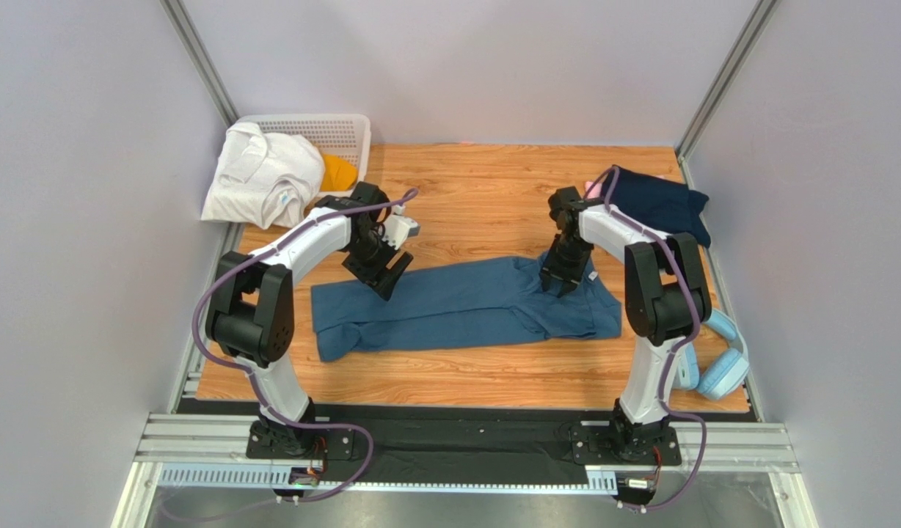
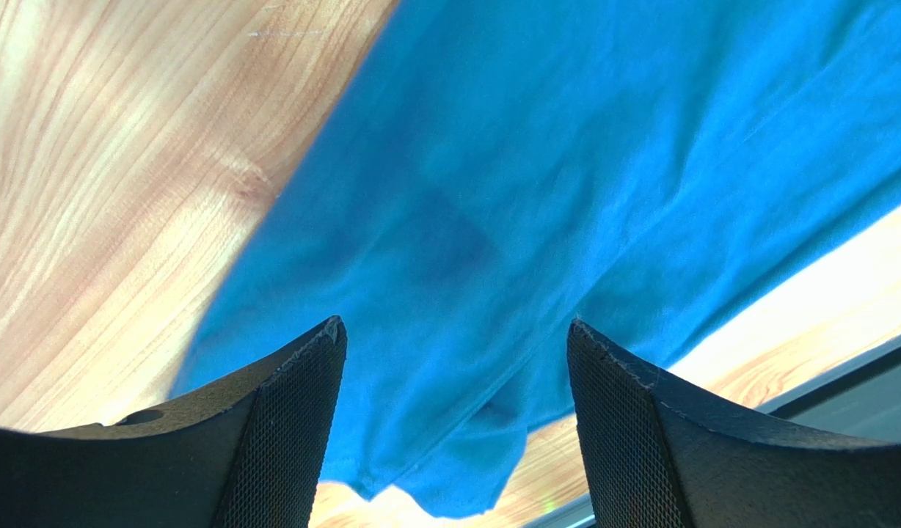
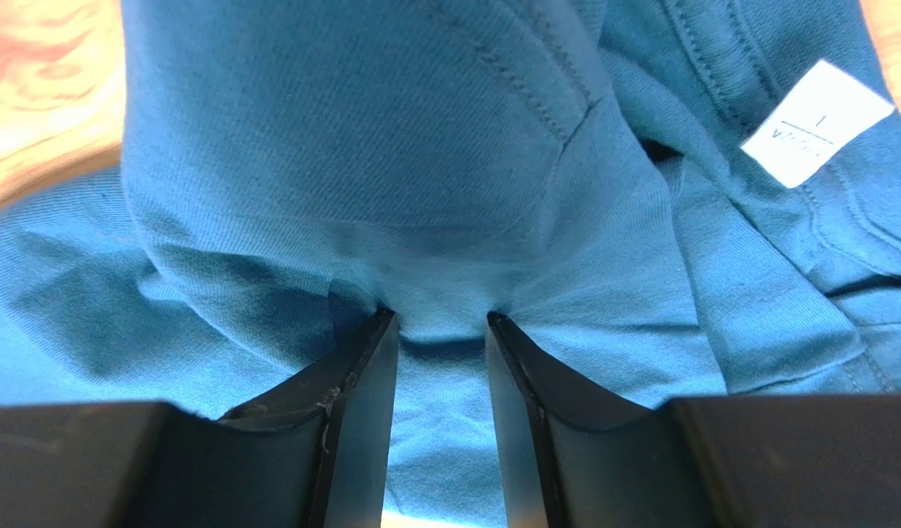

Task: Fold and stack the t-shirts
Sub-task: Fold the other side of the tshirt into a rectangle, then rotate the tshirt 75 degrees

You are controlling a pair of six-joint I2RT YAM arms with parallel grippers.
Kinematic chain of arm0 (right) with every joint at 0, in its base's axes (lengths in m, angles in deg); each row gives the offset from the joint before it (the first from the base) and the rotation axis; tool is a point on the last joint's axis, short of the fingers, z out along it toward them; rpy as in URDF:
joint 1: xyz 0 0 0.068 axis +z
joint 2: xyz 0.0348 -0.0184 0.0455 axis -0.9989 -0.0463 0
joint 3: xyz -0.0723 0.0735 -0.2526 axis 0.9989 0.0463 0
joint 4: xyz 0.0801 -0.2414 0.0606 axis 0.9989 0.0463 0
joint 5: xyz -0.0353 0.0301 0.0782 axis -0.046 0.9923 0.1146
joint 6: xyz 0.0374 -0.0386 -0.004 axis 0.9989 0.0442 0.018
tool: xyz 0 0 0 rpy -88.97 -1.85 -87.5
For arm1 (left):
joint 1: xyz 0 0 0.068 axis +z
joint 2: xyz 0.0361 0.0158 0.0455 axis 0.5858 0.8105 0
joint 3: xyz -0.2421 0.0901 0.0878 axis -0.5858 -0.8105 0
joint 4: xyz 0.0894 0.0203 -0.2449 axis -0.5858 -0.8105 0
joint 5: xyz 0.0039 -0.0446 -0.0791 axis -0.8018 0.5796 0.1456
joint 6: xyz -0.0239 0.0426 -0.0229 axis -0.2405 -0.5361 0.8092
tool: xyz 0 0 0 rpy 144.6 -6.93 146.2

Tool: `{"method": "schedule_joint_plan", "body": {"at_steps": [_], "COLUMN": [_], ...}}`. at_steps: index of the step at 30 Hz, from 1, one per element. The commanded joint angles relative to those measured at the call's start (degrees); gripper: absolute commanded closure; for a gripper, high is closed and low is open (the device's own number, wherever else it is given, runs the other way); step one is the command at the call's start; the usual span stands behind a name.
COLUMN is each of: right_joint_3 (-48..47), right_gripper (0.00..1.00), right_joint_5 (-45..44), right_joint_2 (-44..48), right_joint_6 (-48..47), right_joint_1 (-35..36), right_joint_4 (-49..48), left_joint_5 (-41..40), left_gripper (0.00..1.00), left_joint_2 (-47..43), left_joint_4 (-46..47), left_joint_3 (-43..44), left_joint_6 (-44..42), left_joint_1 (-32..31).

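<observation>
A slate-blue t-shirt lies folded into a long band across the middle of the wooden table. My left gripper hangs open just above the shirt's left end; in the left wrist view its fingers frame the blue cloth with nothing between them. My right gripper presses into the shirt's right end near the collar. Its jaws stand narrowly apart with a ridge of blue cloth bunched at the tips. A white size label shows nearby. A dark navy t-shirt lies folded at the back right.
A white garment and an orange one spill from the white lattice basket at the back left. Light-blue headphones lie at the table's right edge, beside the right arm's base.
</observation>
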Motion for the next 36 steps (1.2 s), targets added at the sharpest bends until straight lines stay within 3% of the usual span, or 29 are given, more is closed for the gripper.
{"method": "schedule_joint_plan", "body": {"at_steps": [1,6,12,19,23,28,31,36], "right_joint_3": [5.73,4.33,-5.68,-15.35,-27.99,-56.54,-65.35,-54.22], "right_gripper": [0.60,0.61,0.63,0.62,0.62,0.62,0.64,0.61], "right_joint_5": [-2.97,0.37,3.18,2.93,3.45,8.89,12.93,16.36], "right_joint_2": [0.01,-3.23,-8.68,-8.51,-15.26,-31.26,-37.24,-32.16], "right_joint_6": [-0.05,-1.54,-3.92,-4.62,-6.73,-7.96,-6.56,-6.82], "right_joint_1": [-3.58,-3.41,-2.97,-2.18,-2.44,-2.88,-3.58,-4.11], "right_joint_4": [-3.02,-3.20,1.00,4.44,9.79,18.49,22.11,11.50], "left_joint_5": [1.43,2.31,-3.31,-6.82,-7.44,-3.94,-1.30,2.57], "left_gripper": [0.21,0.21,0.21,0.22,0.24,0.25,0.25,0.25], "left_joint_2": [-3.51,-3.17,-2.55,-0.97,0.09,-1.41,-1.76,-0.62], "left_joint_4": [-1.01,-1.10,0.84,-1.88,-7.06,-12.16,-15.42,-18.67], "left_joint_3": [-0.45,-1.77,-5.80,-7.31,-6.43,-3.97,-2.91,-3.79], "left_joint_6": [-2.06,-3.11,-6.62,-8.47,-10.58,-12.51,-13.83,-17.61], "left_joint_1": [0.35,0.35,0.35,0.35,0.17,-1.14,-2.20,-5.80]}}
